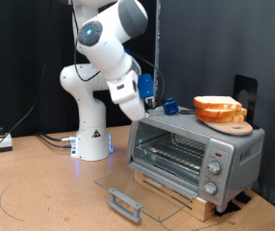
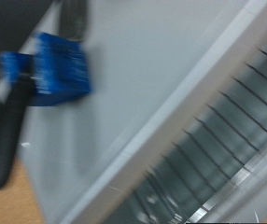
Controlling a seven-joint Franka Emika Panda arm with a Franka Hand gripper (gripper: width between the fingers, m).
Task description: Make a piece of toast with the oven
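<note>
1. Three alike slices are being kept on a round wooden board [image 1: 232,123] on the oven's [image 1: 195,154] roof, at about two o'clock from the open cavity; the piece of toast [image 1: 217,104] is lying uppermost, presumably staged there within reach of the arm.
2. The glass door [image 1: 142,197] is being held fully dropped, its handle [image 1: 124,203] resting low near the bench [image 1: 41,192], so the wire rack [image 1: 171,152] is being left exposed, and no bread is seen on it.
3. The claw [image 1: 155,94] is being carried above the roof's ten o'clock corner, well apart from the bread; nothing is seen between its fingers.
4. Whether the fingers are apart or together cannot be told: the wrist view is blurred, showing only grey roof, rack bars and a blue block [image 2: 51,67].
</note>
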